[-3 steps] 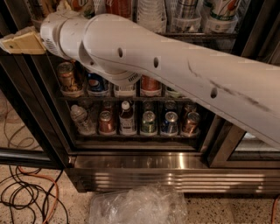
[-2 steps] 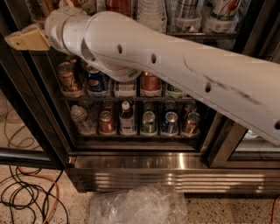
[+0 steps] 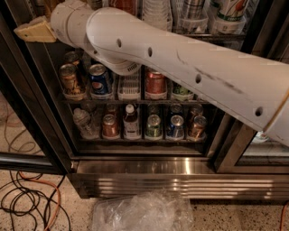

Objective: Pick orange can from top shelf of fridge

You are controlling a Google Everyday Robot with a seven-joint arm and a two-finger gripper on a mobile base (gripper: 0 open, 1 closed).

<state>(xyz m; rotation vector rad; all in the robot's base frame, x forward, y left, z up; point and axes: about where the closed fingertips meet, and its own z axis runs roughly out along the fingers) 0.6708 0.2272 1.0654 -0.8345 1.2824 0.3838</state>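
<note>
**Asker:** Where is your hand?

**Me:** My hand (image 3: 32, 30) is up by the left frame of the fridge (image 3: 149, 176), level with the top shelf (image 3: 226, 35). I cannot tell whether it is released or clenched.

**Asker:** And the orange can?

**Me:** The orange can (image 3: 123, 5) is on that shelf, right of my hand and slightly higher. Only a strip shows: the upper edge cuts it off, and my arm (image 3: 180, 58) hides the rest.

**Asker:** What do the containers hold?

**Me:** Farther right, translucent trays (image 3: 194, 25) hold cans and bottles with their tops cut off. Below my hand, a wire rack carries a gold-brown can (image 3: 70, 80), a blue can (image 3: 99, 79) and a red can (image 3: 156, 82). I cannot read any labels.
</note>
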